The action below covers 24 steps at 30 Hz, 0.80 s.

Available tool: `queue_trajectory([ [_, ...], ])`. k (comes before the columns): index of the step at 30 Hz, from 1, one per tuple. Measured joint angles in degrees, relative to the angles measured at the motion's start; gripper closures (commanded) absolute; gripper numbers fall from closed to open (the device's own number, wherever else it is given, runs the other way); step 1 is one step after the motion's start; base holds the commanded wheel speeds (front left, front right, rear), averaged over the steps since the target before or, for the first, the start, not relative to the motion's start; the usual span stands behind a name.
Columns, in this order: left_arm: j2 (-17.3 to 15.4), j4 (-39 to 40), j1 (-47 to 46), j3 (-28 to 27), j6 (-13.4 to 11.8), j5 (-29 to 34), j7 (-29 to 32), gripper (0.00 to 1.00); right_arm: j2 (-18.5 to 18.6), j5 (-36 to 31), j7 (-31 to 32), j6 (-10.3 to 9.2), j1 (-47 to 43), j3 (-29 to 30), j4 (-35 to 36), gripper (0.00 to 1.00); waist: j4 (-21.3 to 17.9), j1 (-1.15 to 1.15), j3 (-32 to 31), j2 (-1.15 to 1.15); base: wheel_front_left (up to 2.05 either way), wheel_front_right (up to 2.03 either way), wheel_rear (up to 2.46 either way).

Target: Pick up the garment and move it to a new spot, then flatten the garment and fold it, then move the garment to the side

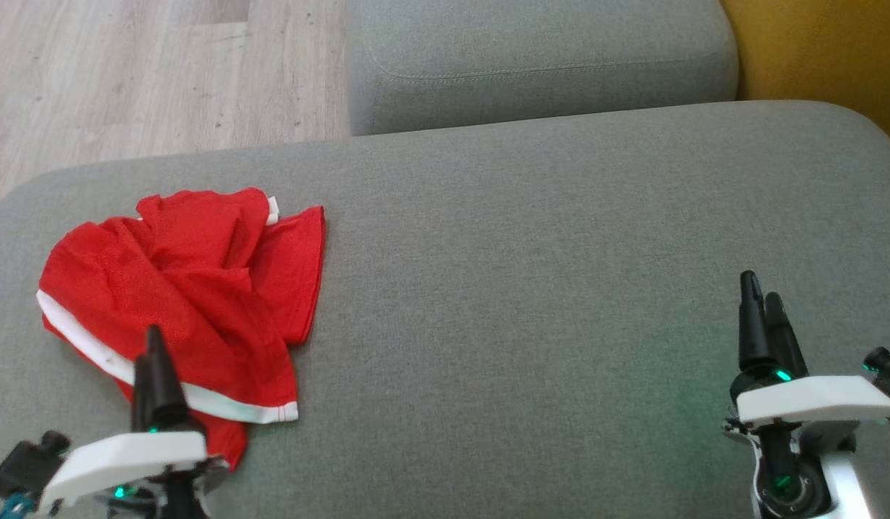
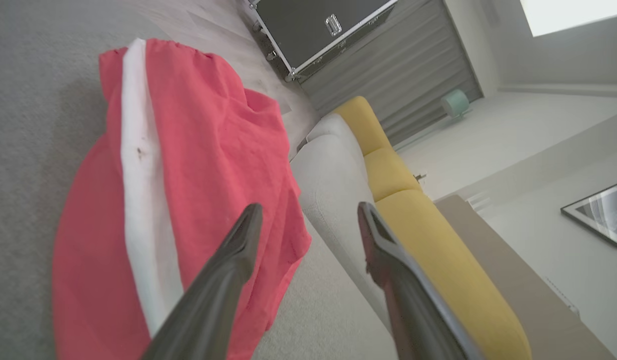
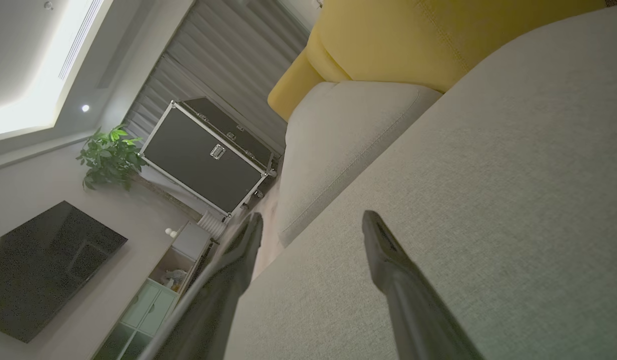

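Observation:
The garment [image 1: 185, 288] is red with a white band and lies crumpled on the left part of the grey cushion [image 1: 524, 274]. My left gripper [image 1: 155, 344] hovers over the garment's near edge, its jaws open and empty. In the left wrist view the garment [image 2: 198, 165] spreads under and beyond the left gripper [image 2: 308, 212], with the white stripe running lengthwise. At the lower right, far from the cloth, my right gripper [image 1: 761, 288] stands above bare cushion. The right wrist view has the right gripper [image 3: 311, 220] open with nothing between its fingers.
A second grey cushion [image 1: 539, 58] sits behind the first, with a yellow seat [image 1: 834, 50] at the back right. Wooden floor [image 1: 128, 79] lies beyond the cushion's far left edge. A black flight case [image 3: 208, 155] and a plant [image 3: 108, 155] stand across the room.

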State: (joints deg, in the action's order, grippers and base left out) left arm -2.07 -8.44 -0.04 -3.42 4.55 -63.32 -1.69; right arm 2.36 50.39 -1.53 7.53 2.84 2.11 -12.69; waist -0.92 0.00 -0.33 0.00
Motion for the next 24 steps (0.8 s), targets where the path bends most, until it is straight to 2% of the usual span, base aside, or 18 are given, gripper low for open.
queue_trajectory([
  [5, 0.0, 0.0, 0.0, 3.2, -0.5, 5.5, -0.9, 0.0, 0.0, -5.5, -0.8, 0.0, 0.0, -0.9, 0.3, 0.0, 0.0, 0.0, 0.0, 0.0, 0.0, 0.0, 0.0],
  [13, -0.2, -0.5, 0.0, 7.1, -0.8, 17.6, -2.5, 0.0, 0.0, -12.5, -2.5, 0.0, 0.1, -2.2, 0.3, 0.0, 0.0, 0.0, 0.1, 0.0, 0.0, 0.0, 0.0],
  [24, -2.8, -0.3, -0.5, 12.7, -2.9, 27.3, -4.0, 0.0, 0.0, -23.2, -4.1, 0.0, 0.1, -4.4, 0.3, 0.0, -0.5, 0.0, 0.4, 0.0, 0.0, 0.0, 0.0],
])
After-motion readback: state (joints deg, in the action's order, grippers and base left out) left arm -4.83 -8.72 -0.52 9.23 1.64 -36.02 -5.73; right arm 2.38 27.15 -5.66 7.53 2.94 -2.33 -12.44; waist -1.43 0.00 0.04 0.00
